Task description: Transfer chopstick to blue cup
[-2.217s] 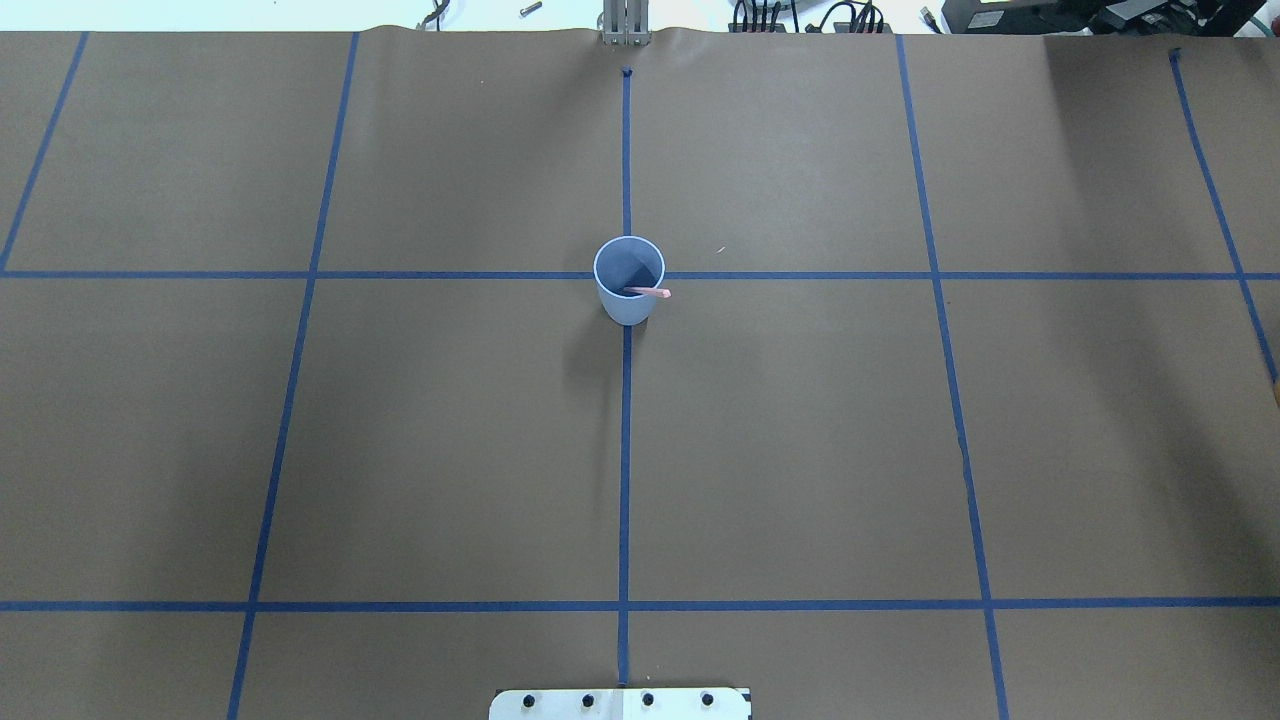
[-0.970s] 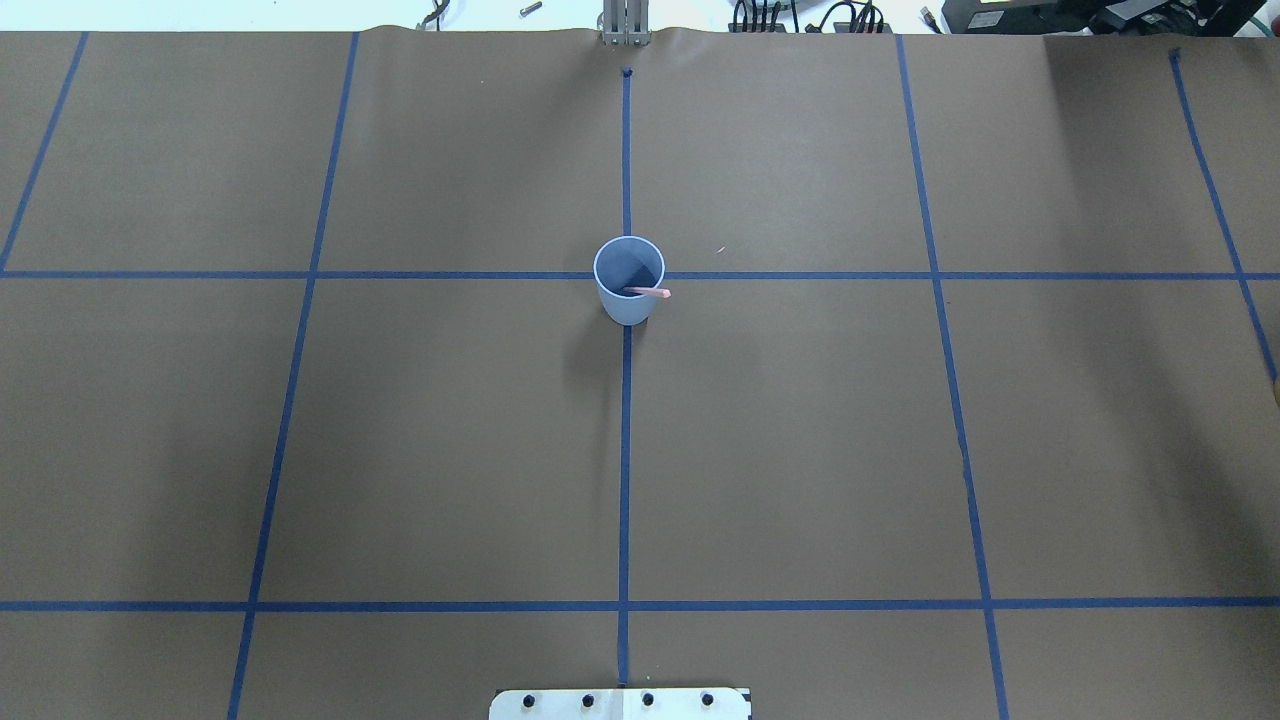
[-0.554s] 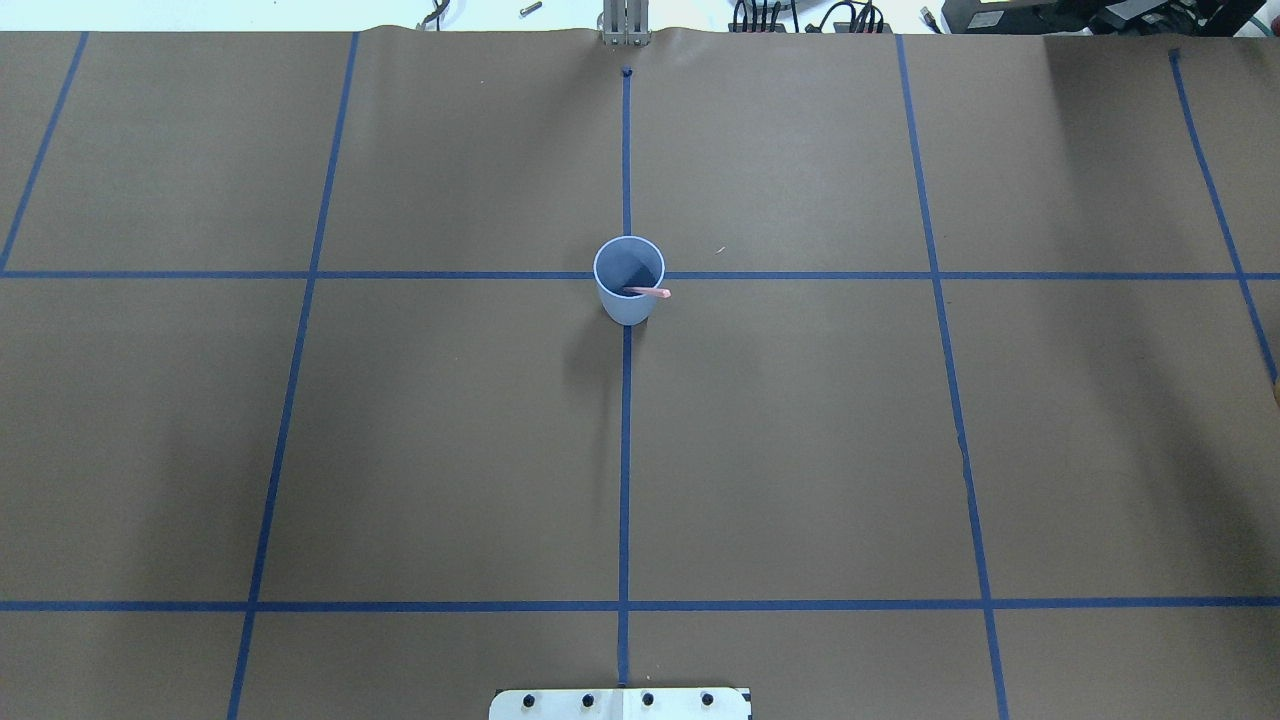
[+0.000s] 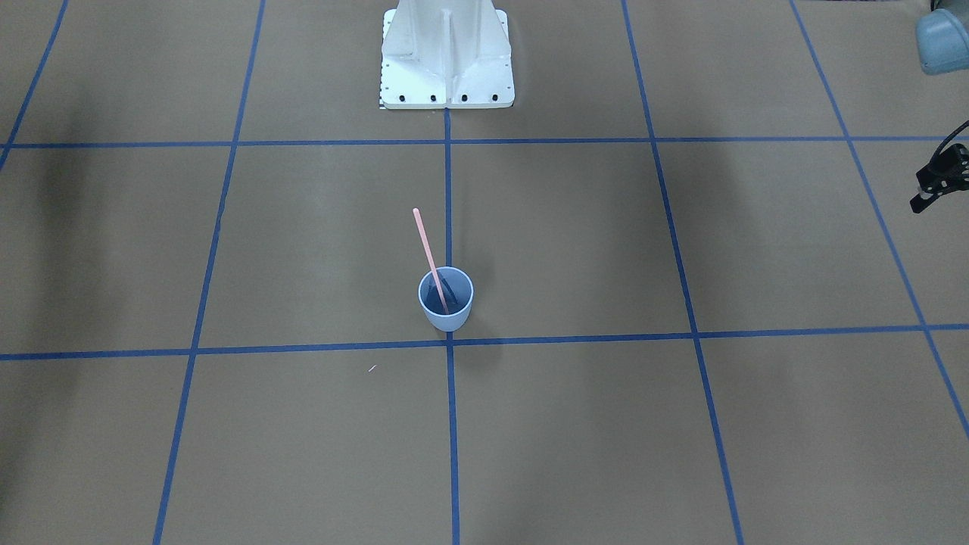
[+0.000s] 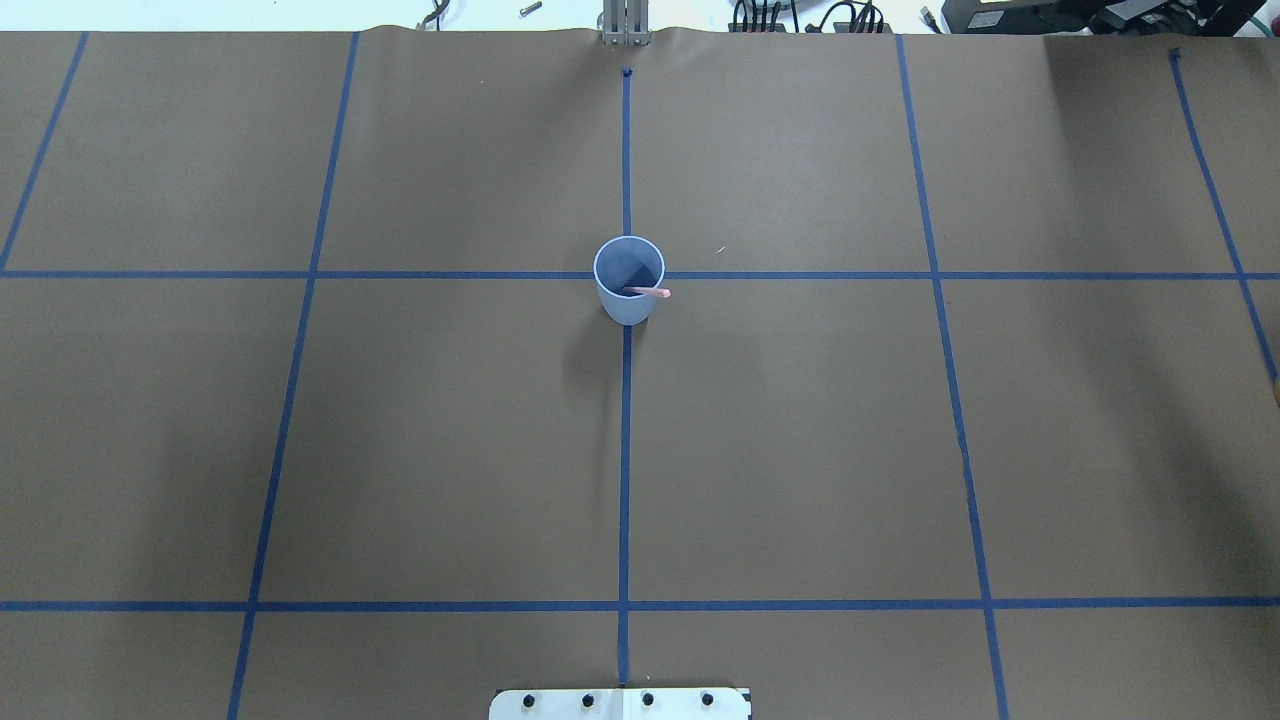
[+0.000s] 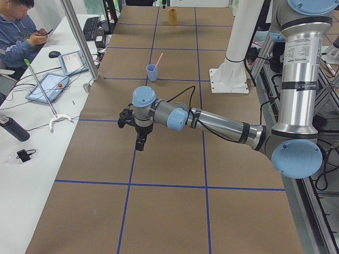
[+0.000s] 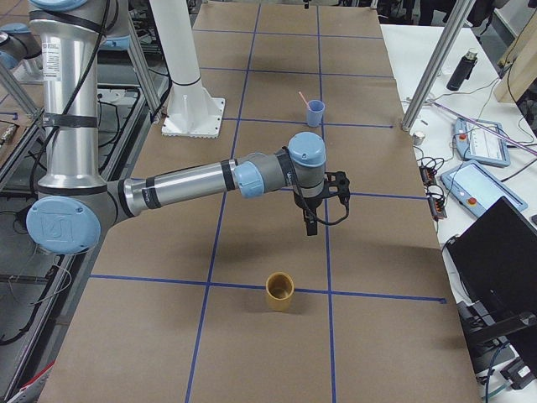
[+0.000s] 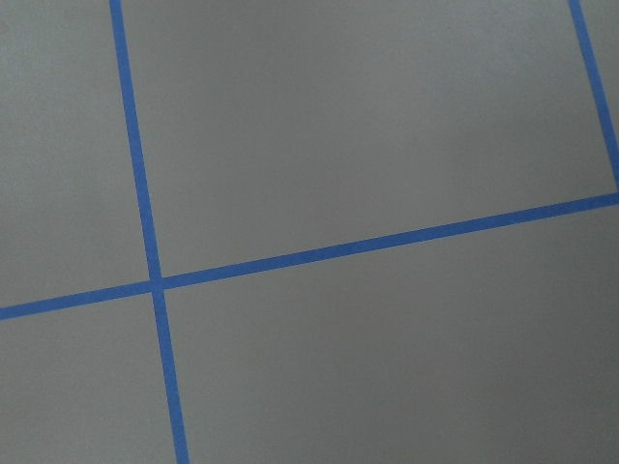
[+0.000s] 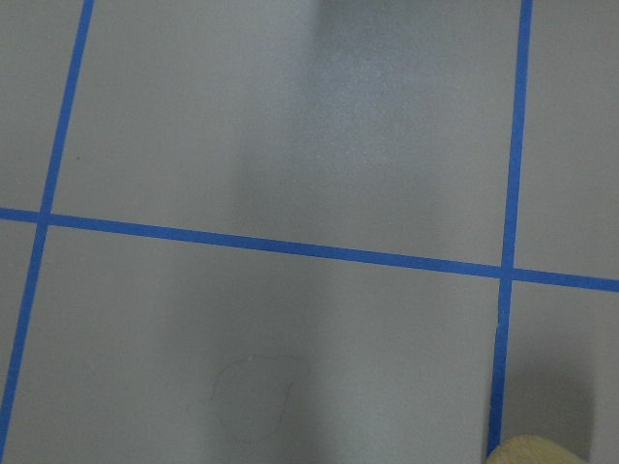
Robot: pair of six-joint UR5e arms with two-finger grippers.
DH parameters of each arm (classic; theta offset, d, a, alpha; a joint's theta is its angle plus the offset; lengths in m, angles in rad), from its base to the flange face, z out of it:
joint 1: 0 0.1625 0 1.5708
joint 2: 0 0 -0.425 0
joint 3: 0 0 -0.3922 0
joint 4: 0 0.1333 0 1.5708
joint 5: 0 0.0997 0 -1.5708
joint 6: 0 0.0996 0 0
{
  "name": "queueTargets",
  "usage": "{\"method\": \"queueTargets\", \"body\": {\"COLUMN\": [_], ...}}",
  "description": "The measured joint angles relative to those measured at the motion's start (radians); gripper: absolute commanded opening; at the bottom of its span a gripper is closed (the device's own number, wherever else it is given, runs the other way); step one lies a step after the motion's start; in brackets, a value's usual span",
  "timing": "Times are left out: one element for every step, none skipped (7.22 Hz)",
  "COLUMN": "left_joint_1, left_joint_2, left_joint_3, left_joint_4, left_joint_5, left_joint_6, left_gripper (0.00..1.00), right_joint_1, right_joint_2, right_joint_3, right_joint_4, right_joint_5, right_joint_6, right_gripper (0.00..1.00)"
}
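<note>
chopstick [image 4: 426,246] tilted in blue cup [image 4: 447,322], rim props it — I call it done | left gripper [image 6: 140,146], right gripper [image 7: 310,227] clear of cup | finger gap: can't tell

Open tabletop [image 5: 800,450] surrounds the blue cup [image 5: 629,282] on every side. The chopstick [image 4: 428,250] leans out over the cup's rim toward the white pedestal [image 4: 447,60]. Well apart from the cup, the left arm [image 6: 212,120] and right arm [image 7: 189,181] hang over either table end; a tan cup [image 7: 279,290] stands beyond the right arm.
</note>
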Motion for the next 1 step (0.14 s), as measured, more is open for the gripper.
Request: {"method": "queueTargets", "body": {"left_joint_1": [0.0], "left_joint_2": [0.0], "left_joint_3": [-0.001], "left_joint_4": [0.0], "left_joint_5": [0.0], "left_joint_6": [0.0], "left_gripper": [0.98], "right_joint_1": [0.0], "right_joint_2": [-0.001], "right_joint_3": [0.002], "right_joint_4": [0.0], "right_joint_5": [0.004], "right_joint_6": [0.0], "right_gripper": [1.0]}}
